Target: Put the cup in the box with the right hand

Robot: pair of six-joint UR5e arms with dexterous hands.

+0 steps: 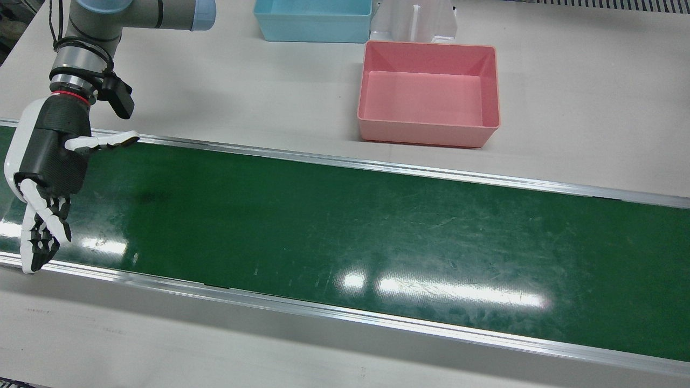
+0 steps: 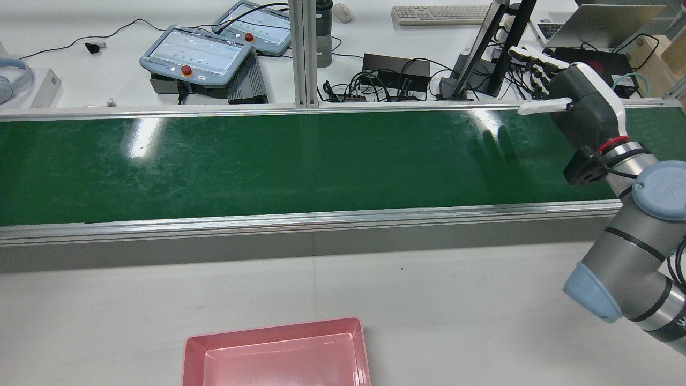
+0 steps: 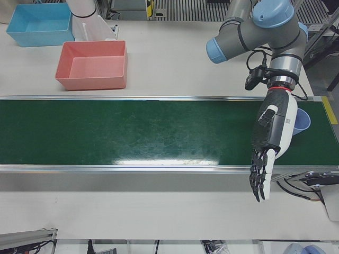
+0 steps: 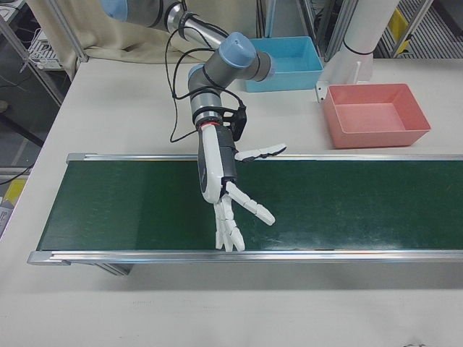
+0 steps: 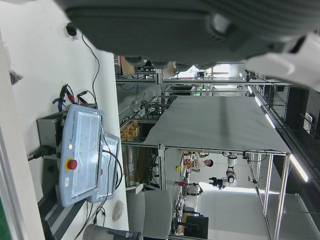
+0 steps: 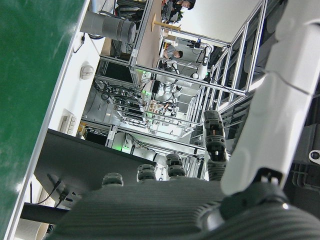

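With your right hand point(image 4: 217, 170) spread and empty over the green belt point(image 1: 377, 226), well apart from the blue cup point(image 3: 303, 120) on it, a late close could knock the cup over.

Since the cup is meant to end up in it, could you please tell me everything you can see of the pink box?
The pink box is a rectangular open-topped bin that looks like smooth plastic, with sloping inner walls, a thin rim and a flat floor. It is empty and sits upright on the pale table beside the green conveyor belt, not touching it. A blue box stands apart nearby, and a white pedestal rises just behind it. The right hand is far from it.
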